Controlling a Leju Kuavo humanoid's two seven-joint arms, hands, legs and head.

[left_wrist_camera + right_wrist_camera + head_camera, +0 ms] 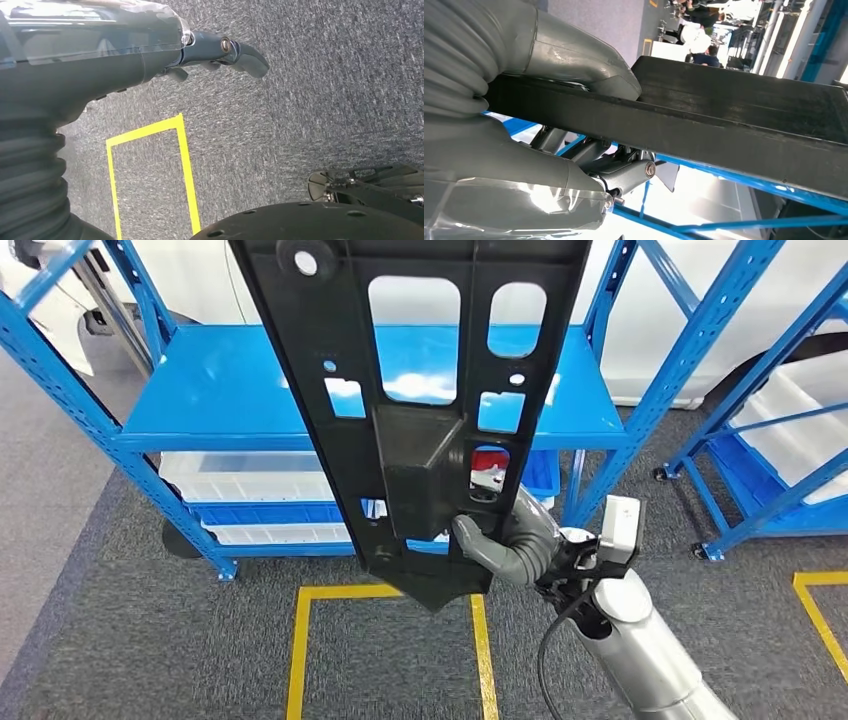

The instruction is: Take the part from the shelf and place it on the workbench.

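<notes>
Holding the long black plastic panel with cut-out windows (pixel 420 390) up in front of its body, the robot's right hand (pixel 510 540) grips it near the lower end. The grey thumb (pixel 589 65) presses on one face of the panel and the fingers (pixel 624 172) curl against the other face, so the panel is pinched between them. The panel is off the blue metal shelf (pixel 200 400) and hangs in the air in front of it, above the grey carpet floor (pixel 150 640) with yellow tape lines (pixel 300 640). It looks stiff and flat, because it stays straight though it is held at one end only. It is probably light for its size, since it is thin plastic full of holes. It is long, though, so the far end could swing or tip and twist the panel in the hand. The smooth plastic may be a bit slippery. A good place to hold seems to be the thick boxy lump (pixel 420 470) in the middle, or the solid edge beside a window, where the hand grips now. The left hand (pixel 150 50) hangs low over the carpet and holds nothing; its dark fingers (pixel 240 52) reach out with a slight curl.
</notes>
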